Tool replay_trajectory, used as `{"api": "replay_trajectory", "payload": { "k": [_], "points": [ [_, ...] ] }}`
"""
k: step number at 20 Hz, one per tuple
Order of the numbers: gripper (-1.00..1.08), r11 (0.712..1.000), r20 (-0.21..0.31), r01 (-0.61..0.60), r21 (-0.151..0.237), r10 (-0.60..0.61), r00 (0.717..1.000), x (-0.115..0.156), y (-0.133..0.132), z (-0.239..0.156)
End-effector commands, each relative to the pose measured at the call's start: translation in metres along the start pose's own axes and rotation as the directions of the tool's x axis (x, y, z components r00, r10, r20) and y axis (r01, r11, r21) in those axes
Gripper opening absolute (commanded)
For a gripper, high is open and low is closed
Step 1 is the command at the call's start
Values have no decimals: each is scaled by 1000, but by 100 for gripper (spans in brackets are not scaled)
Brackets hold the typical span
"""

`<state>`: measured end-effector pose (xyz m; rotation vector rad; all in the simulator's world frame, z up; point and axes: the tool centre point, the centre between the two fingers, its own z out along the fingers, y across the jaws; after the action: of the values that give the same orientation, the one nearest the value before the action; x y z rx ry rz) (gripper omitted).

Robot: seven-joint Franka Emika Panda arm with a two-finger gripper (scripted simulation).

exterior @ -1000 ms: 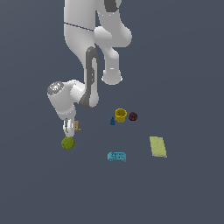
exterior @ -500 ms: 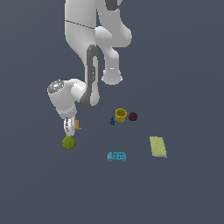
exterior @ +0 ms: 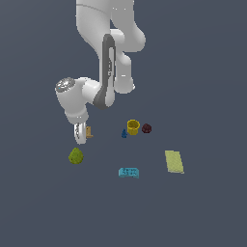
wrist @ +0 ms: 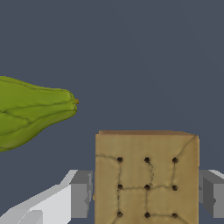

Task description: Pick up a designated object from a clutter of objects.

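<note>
The designated object is a tan block (wrist: 146, 175) with faint cracks and dots. It sits between my gripper's (wrist: 146, 194) two grey fingers (wrist: 81, 194), which lie against its two sides. In the exterior view my gripper (exterior: 80, 135) points down at the clutter's left end, and only a sliver of the tan block (exterior: 89, 132) shows beside it. The gripper is shut on the block. An olive-green pear-like lump (wrist: 30, 111) lies close by, apart from the block, and also shows just below the gripper as a green lump (exterior: 75, 156).
To the exterior view's right of the gripper stand a yellow cup (exterior: 133, 127), a dark red ball (exterior: 146, 128) and a tiny blue piece (exterior: 124, 133). Nearer the front lie a cyan block (exterior: 129, 172) and a flat yellow-green slab (exterior: 174, 161).
The arm has clearly moved up over the last second. The gripper and tan block sit higher in the exterior view. The other objects have not moved.
</note>
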<state>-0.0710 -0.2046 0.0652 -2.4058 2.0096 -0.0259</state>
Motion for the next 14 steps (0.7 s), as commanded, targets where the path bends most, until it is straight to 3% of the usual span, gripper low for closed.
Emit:
{"api": "replay_trajectory", "payload": {
  "k": [1,14],
  "points": [
    [-100,1000,0,0,1,0,1000,-10,1,-16],
    [-100,1000,0,1,-5,-1,1000,-70,11,-109]
  ]
}}
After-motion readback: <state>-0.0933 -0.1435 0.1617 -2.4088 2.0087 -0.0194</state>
